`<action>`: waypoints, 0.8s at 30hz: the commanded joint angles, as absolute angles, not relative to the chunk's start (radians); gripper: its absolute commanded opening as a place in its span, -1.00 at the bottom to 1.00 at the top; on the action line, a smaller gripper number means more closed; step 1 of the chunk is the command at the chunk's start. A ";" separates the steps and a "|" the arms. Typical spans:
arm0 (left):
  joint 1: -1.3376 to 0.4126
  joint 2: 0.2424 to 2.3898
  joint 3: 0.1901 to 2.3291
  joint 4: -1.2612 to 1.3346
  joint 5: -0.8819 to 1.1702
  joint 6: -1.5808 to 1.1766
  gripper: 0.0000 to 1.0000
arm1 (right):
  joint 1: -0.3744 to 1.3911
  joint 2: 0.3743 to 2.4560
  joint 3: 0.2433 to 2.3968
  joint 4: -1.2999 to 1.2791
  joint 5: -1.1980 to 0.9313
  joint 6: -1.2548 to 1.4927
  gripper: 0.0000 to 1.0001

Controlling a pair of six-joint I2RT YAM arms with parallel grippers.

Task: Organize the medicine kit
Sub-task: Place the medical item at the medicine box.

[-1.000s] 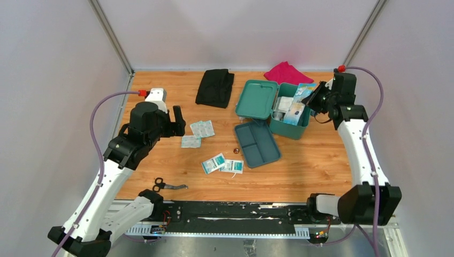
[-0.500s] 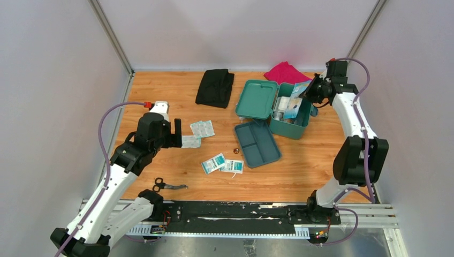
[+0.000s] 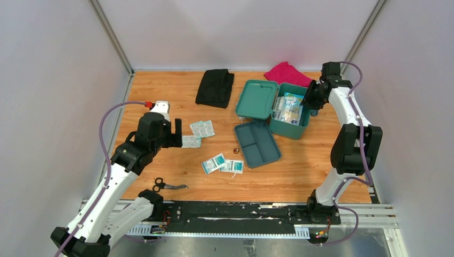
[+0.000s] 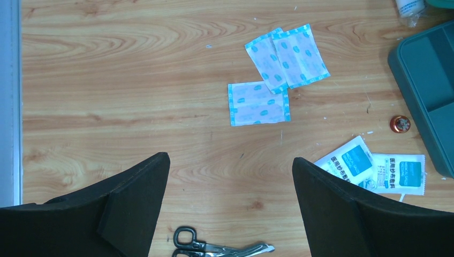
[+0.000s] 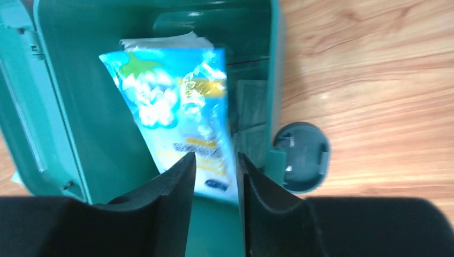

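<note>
**Loose and packed items, near to far**

1. Scissors (image 3: 170, 186): near left on the wooden surface (image 3: 316, 171). Loose, not yet packed.
2. Two teal-printed sachets (image 3: 214, 162): near centre, touching each other. A small round orange item (image 3: 236, 151) lies just beyond them. All are loose.
3. Inner tray (image 3: 257, 143): centre, flat on the surface outside the kit, with nothing in either compartment. I judge it sits out so the deep box can be filled first.
4. My left end effector (image 4: 229, 159): left of centre, fingers spread wide and holding nothing. It hangs above the surface near three blue-and-white plaster packets (image 4: 258, 103). I judge it is placed to collect one of them.
5. Medicine kit (image 3: 290, 124): far right. Its lid (image 3: 257, 99) is thrown back to the left, so the mouth is free for loading.
6. My right end effector (image 5: 215, 158): above the kit's right side, fingers parted by a narrow gap and pinching nothing that I can see. Beneath them a blue-and-yellow printed packet (image 5: 176, 107) lies slanted inside the box, on top of other supplies.
7. Black folded cloth (image 3: 215, 87), far centre, and pink cloth (image 3: 286, 72), far right behind the kit. Neither is a kit item, and both lie clear of the work.
</note>
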State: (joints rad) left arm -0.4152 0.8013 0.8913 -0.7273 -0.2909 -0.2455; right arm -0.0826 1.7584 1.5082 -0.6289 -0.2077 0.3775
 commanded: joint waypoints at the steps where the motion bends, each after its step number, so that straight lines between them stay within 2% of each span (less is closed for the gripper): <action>1: -0.411 0.801 0.884 -0.703 -0.282 -0.235 0.80 | -0.070 1.708 1.564 -0.705 -0.053 0.316 -0.17; 3: -0.411 0.800 0.884 -0.703 -0.281 -0.235 0.80 | -0.063 1.685 1.571 -0.712 -0.013 0.305 -0.15; 5: -0.411 0.800 0.884 -0.702 -0.281 -0.235 0.80 | -0.057 1.660 1.566 -0.697 -0.027 0.304 -0.26; 10: -0.411 0.801 0.884 -0.701 -0.279 -0.233 0.81 | -0.038 1.674 1.553 -0.605 -0.284 0.309 -0.45; 15: -0.411 0.796 0.882 -0.702 -0.278 -0.234 0.81 | -0.003 1.768 1.597 -0.598 -0.426 0.314 -0.50; 24: -0.411 0.801 0.882 -0.702 -0.274 -0.233 0.81 | 0.051 1.905 1.655 -0.627 -0.309 0.312 -0.52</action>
